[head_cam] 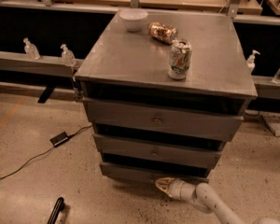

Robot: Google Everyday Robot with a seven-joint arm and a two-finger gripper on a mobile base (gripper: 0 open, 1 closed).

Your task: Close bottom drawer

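Note:
The grey cabinet (130, 64) has three drawers. The bottom drawer (130, 172) is the lowest grey front, nearly flush under the middle drawer (154, 151); its knob is just beside my gripper's tip. The top drawer (156, 120) has a brassy knob. My gripper (162, 184), pale with a cream tip, reaches in from the lower right and sits against the bottom drawer's front near its centre, low above the floor.
On the cabinet top stand a white bowl (133, 18), a can lying on its side (162, 31) and an upright can (179, 59). A black power brick with cable (59, 138) lies on the floor at left. A dark object (55, 211) lies at the bottom left.

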